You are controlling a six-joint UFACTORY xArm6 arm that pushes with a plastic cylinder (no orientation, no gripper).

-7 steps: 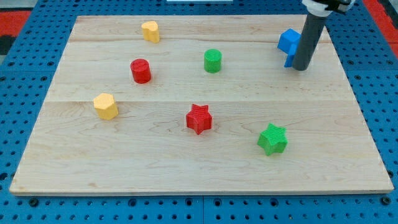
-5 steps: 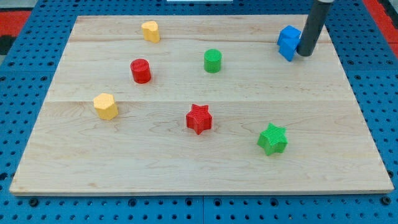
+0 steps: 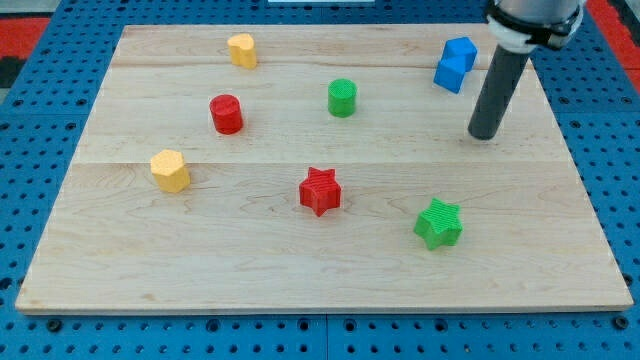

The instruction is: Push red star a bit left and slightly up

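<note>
The red star lies on the wooden board, a little below the middle. My tip rests on the board at the view's right, well to the right of and above the red star. The tip is below and right of the blue block and apart from it. The green star lies below and left of my tip.
A red cylinder and a green cylinder stand above the red star. A yellow block lies at the left and another yellow block near the top edge.
My tip first went up to the blue block's right side, then came down toward the view's bottom. The blue block now sits a little further left and up. The red star has not moved.
</note>
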